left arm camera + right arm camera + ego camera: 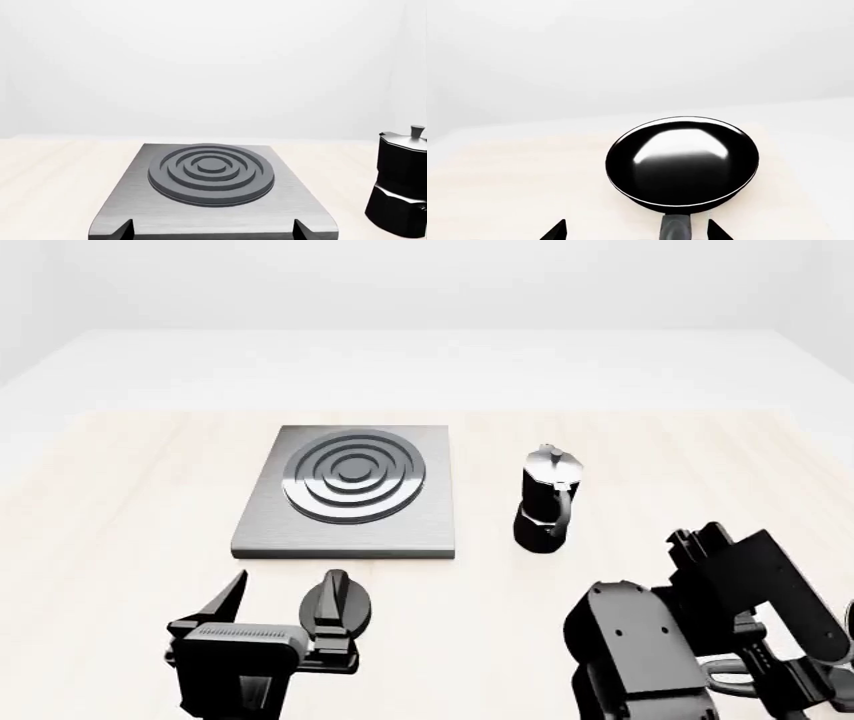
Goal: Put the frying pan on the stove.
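The frying pan (pixel 684 162), round and glossy black, lies on the pale wooden table in the right wrist view. Its grey handle (pixel 677 229) points back between the two fingertips of my right gripper (pixel 635 231), nearer one of them. The jaws stand wide open and do not touch the handle. The pan is hidden in the head view, where only my right arm (pixel 667 640) shows at the lower right. The stove (pixel 350 490), a grey slab with dark rings, lies left of centre and is bare. It also shows in the left wrist view (pixel 211 172). My left gripper (pixel 213 229) is open and empty just before its near edge.
A black-and-silver moka pot (pixel 547 500) stands right of the stove and shows in the left wrist view (pixel 400 185). A small black round knob (pixel 334 605) lies on the table by my left gripper (pixel 274 620). The table (pixel 120 500) runs to a white far edge.
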